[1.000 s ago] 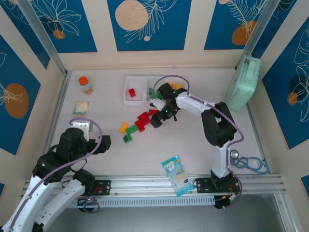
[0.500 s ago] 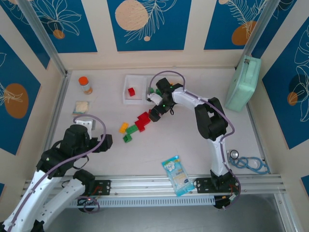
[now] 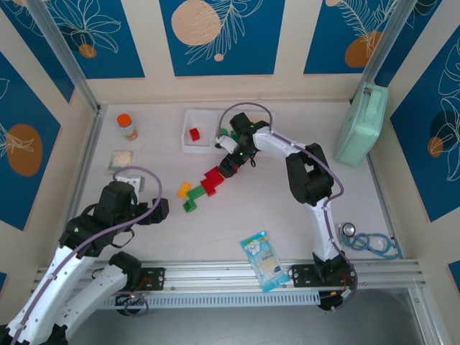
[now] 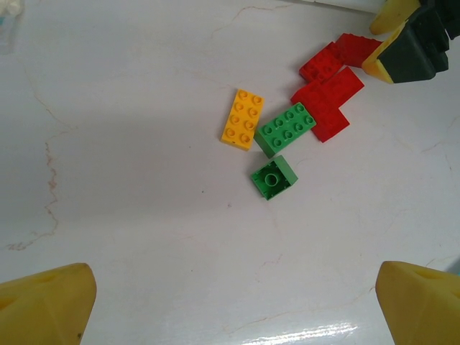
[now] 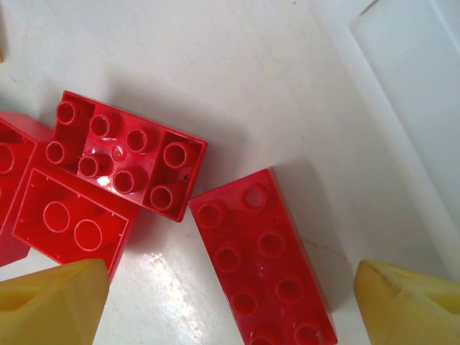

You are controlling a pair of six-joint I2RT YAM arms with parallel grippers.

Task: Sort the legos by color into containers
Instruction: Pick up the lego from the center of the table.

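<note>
**Several legos loose on the surface; both sets of fingers released**

Several legos (image 3: 203,183) lie in one tight cluster mid-surface, just on the near side of the containers (image 3: 188,149).

The left wrist view shows:
- a yellow-orange eight-stud brick (image 4: 243,118) lying flat
- a green eight-stud brick (image 4: 285,129) just beside it
- a small green square brick (image 4: 273,177) next to that
- a red group (image 4: 327,93) packed together at the far end

In the containers, one red brick (image 3: 195,135) sits in the left bin. Green pieces (image 3: 225,134) show at the next bin along, partly hidden by the right arm.

The right fingers (image 5: 50,305) are spread wide and low over the red group. One tip stands on either side of a red eight-stud brick (image 5: 262,259) lying studs up, and neither tip touches it. An upturned red brick (image 5: 126,154) lies just beside it, hollow side up.

The left fingers (image 4: 43,305) are spread wide with nothing between them, over bare surface on the near-left side of the cluster.

Edges and room:
- The surface (image 3: 237,215) is bare between the cluster and the near rail, apart from a blue-white snack packet (image 3: 262,260).
- An orange-capped jar (image 3: 127,126) and a small packet (image 3: 121,159) sit along the left edge.
- A mint-green case (image 3: 361,122) stands at the right edge, well apart from the legos.
</note>
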